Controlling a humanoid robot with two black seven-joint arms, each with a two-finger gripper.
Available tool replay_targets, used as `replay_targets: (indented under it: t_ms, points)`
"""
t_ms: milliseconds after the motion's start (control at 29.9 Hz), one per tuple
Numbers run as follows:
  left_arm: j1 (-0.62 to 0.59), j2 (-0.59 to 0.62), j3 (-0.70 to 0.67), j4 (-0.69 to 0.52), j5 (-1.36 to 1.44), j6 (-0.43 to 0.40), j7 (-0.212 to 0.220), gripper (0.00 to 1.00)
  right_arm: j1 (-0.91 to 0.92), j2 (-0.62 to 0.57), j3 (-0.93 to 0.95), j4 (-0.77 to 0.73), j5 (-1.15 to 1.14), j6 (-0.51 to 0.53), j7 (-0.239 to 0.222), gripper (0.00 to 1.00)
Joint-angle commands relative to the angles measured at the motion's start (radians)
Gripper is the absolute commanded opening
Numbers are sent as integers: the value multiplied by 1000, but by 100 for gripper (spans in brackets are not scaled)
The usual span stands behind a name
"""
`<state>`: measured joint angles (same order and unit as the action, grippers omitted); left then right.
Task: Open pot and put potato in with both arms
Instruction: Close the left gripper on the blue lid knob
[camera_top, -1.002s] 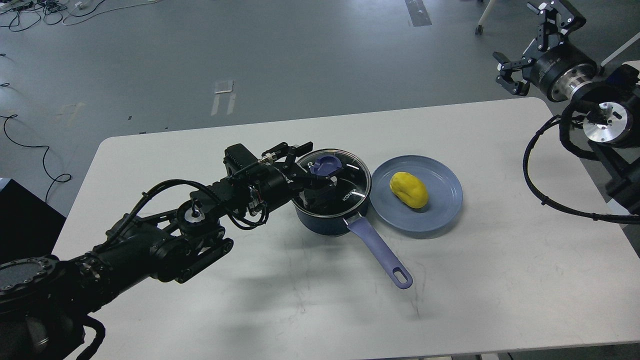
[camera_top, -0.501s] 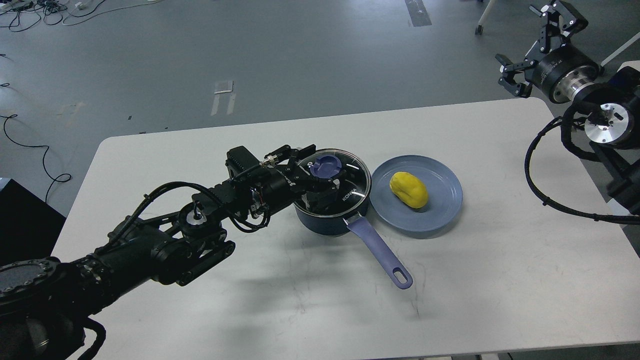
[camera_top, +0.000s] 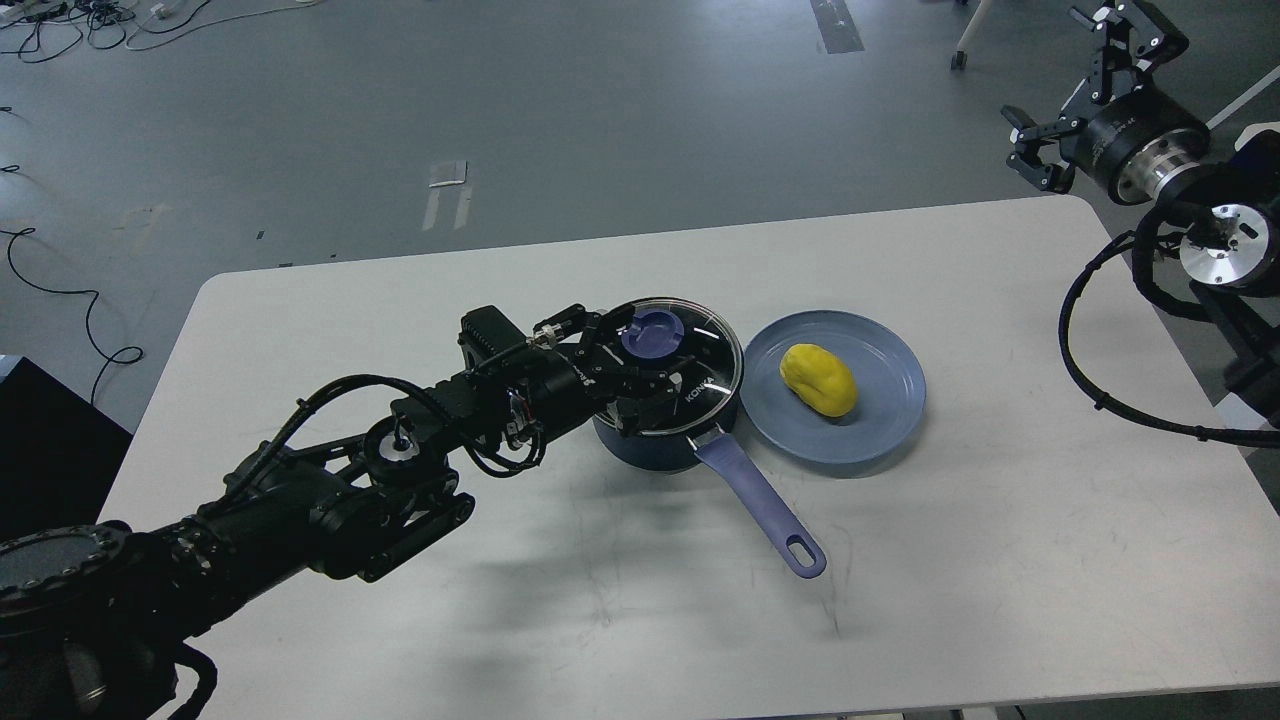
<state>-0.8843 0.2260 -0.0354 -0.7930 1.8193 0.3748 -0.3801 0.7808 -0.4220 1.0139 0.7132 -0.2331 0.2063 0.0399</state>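
Observation:
A dark blue pot (camera_top: 650, 445) with a long lavender handle (camera_top: 760, 500) stands mid-table. Its glass lid (camera_top: 705, 355) is on, with a blue knob (camera_top: 653, 333) on top. My left gripper (camera_top: 645, 352) is over the lid, open, with one finger on each side of the knob. I cannot tell whether the fingers touch it. A yellow potato (camera_top: 818, 379) lies on a blue-grey plate (camera_top: 880, 420) just right of the pot. My right gripper (camera_top: 1060, 80) is open and empty, raised beyond the table's far right corner.
The white table (camera_top: 950, 560) has bare surface in front of and to the right of the plate. My right arm's cables (camera_top: 1090, 390) hang over the right edge. The grey floor beyond has cables at the far left.
My left gripper has edged forward and right over the lid, its fingers closer about the knob. My right gripper has drifted slightly right. Pot, lid and potato have not moved.

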Motion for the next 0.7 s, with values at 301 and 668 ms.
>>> replay_targets:
  t_ms: [301, 668]
  points:
    - [-1, 3, 0, 0, 0, 1, 1, 74, -2, 0, -1, 0, 0, 1, 0, 100]
    - [-4, 4, 14, -8, 3, 27, -26, 65, -9, 0, -3, -11, 0, 1, 1, 100]
